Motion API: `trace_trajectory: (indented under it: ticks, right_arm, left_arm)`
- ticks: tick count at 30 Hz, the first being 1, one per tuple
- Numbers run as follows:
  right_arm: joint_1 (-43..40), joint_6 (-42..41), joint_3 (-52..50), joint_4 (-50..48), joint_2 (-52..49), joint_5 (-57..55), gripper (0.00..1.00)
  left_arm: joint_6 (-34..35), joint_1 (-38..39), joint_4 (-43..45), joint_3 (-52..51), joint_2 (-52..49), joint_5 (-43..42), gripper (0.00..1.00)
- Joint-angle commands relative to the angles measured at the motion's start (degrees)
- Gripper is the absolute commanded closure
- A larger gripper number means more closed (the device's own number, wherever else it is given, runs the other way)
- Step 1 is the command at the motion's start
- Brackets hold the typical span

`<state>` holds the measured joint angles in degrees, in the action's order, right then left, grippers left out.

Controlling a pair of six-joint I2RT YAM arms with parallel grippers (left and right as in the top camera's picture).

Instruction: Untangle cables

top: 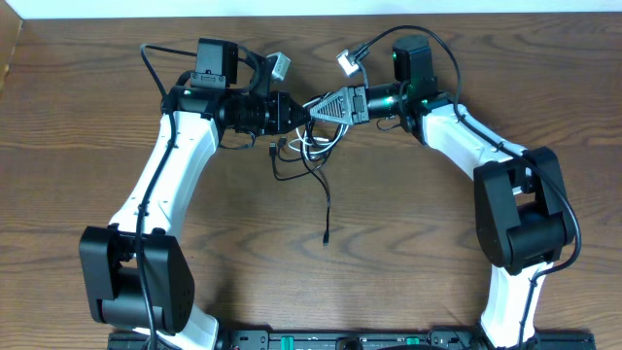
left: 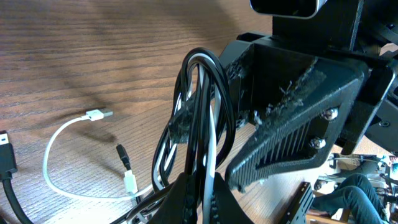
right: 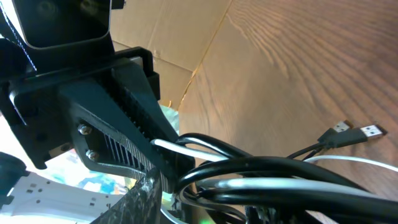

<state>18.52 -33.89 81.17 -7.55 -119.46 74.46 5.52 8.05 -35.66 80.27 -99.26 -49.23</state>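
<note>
My two pincers meet nose to nose at the far middle of the table (top: 418, 262), close to its far edge. Bare wood lies open on the near side and out to left and right.

My left pincer (top: 296, 112) is clamped tight on the cables (top: 313, 146), with a bunch of loops standing up from between its fingers. My right pincer (top: 319, 107) presses close against that same bunch. It stands partly open, and I cannot tell whether it has a hold. The slack drops to the wood just near of us, and one black tail (top: 328, 199) runs on toward the near side.

I count one white cable (left: 53, 162), running up through the held bunch, with only part of it on the table. The black strands are too bunched for me to count. The left wrist view shows four plug ends, two white and two black.
</note>
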Motion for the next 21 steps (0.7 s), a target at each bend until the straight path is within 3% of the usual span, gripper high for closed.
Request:
trace_trajectory:
  ticks: [1, 3, 7, 14, 21]
  right_arm:
    - [0.4, 0.0, -0.4, -1.1, 0.1, -1.4, 0.63]
    - [0.4, -1.0, -0.4, -1.9, 0.1, -2.3, 0.67]
    - [0.3, -1.4, -0.4, -2.1, 0.1, -2.8, 0.89]
    - [0.3, -1.4, -0.4, -2.1, 0.1, -2.8, 0.99]
    - [-1.4, 2.0, -0.4, -2.1, 0.1, 0.9, 0.99]
  left_arm:
    - [-0.6, 0.0, 0.1, -0.5, -0.7, -2.3, 0.92]
    - [-0.7, 0.0, 0.1, -0.5, -0.7, -2.2, 0.93]
    - [-0.8, 0.0, 0.1, -0.5, -0.7, -2.2, 0.92]
    - [-0.8, 0.0, 0.1, -0.5, -0.7, -2.2, 0.93]
    - [-1.0, -0.2, 0.0, -0.5, -0.7, -1.6, 0.93]
